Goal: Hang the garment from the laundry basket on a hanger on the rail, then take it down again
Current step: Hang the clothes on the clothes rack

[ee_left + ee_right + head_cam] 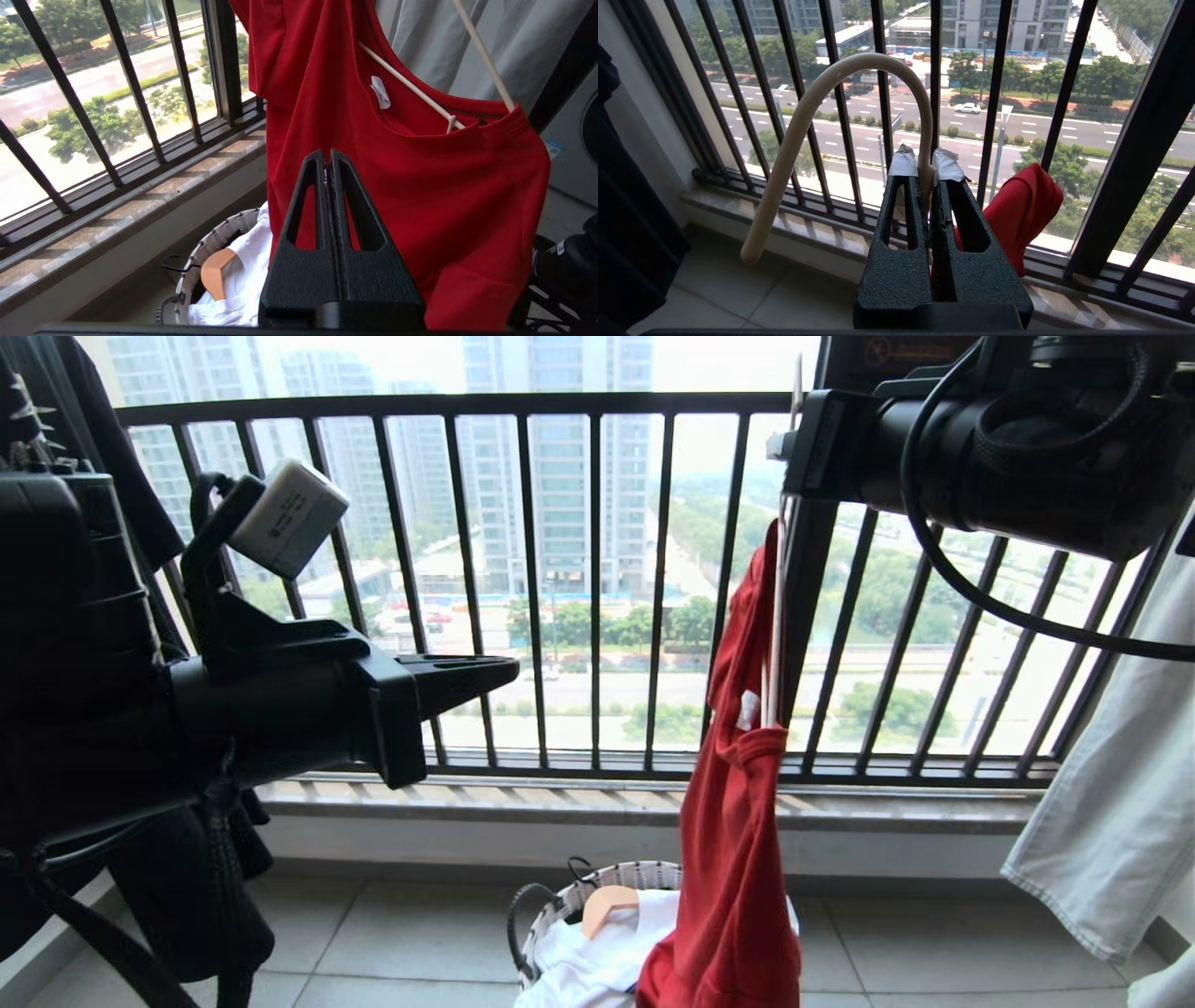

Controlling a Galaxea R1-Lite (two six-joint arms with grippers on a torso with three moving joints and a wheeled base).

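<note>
Left gripper [509, 670], left of centre in the head view, fingers pressed together on nothing, well apart from the garment [738, 859]; right gripper [924, 170], at the upper right of that view, clamped on the neck of the hanger [840, 116] just below its hook; garment hangs from that hanger right of centre, hem trailing into the laundry basket [597, 882] at the lower edge; window railing [560, 403] behind. Judgement: shirt is light, soft, limp; it sags and swings, may slide off the thin smooth wire; hanger stiff but slender, prone to twisting; best hold is the neck of the hanger, cloth steadied at collar or shoulder seam.
</note>
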